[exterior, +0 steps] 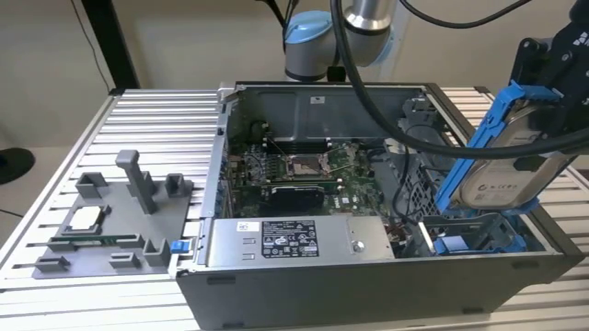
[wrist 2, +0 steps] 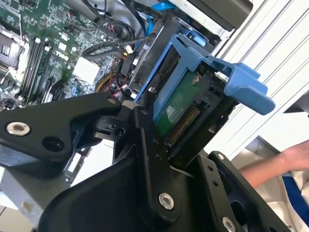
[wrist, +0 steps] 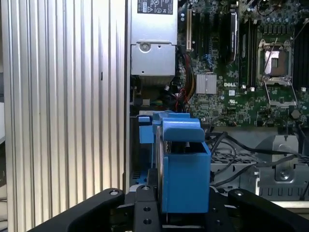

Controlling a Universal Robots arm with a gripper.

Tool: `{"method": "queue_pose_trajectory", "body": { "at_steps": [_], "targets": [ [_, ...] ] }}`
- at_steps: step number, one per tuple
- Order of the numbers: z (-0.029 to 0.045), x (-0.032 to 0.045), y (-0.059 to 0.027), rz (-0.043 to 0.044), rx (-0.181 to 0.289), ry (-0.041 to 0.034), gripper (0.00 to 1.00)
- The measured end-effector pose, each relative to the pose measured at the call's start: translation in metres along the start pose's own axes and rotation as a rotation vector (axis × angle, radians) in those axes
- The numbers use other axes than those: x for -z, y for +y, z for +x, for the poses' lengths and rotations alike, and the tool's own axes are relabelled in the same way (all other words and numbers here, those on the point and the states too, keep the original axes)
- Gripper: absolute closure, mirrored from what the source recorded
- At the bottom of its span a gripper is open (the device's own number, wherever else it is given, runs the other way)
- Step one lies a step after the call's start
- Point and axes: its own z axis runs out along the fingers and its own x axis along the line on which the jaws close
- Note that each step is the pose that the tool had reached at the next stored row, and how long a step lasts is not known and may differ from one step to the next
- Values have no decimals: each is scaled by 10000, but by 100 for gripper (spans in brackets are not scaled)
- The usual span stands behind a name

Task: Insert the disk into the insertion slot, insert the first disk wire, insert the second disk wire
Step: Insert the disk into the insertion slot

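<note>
The gripper (exterior: 550, 83) is seen clamped on the blue-framed disk (exterior: 504, 181). Across the exterior view, a grey fixture (exterior: 101, 234) is set left of the computer case (exterior: 368, 289), and the disk is held tilted, edge-down, above the case's right end, presumably for alignment with the slot below.

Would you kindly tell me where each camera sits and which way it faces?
Exterior view: off the arm, looking down into the open computer case; shows arm and gripper holding the disk.
First wrist view: on the wrist, looking past the held disk at the motherboard; gripper body shows.
Second wrist view: on the wrist, looking across the gripper at the disk's circuit-board face.
Both wrist views share disk and motherboard.
</note>
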Motion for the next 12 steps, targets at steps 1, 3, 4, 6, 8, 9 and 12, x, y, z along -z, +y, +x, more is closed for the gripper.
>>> {"method": "queue_pose_trajectory", "body": {
  "at_steps": [1,3,4,6,8,9,12],
  "targets": [
    [0,-3,-1,0,0,-2,100],
    [1,-3,-2,0,1,0,100],
    [1,-3,-2,0,1,0,100],
    [0,-4,-2,0,1,-1,100],
    [0,-10,-3,0,1,-4,100],
    [1,-16,-6,0,1,-4,100],
    [2,-42,-12,0,2,-2,100]
  ]
}}
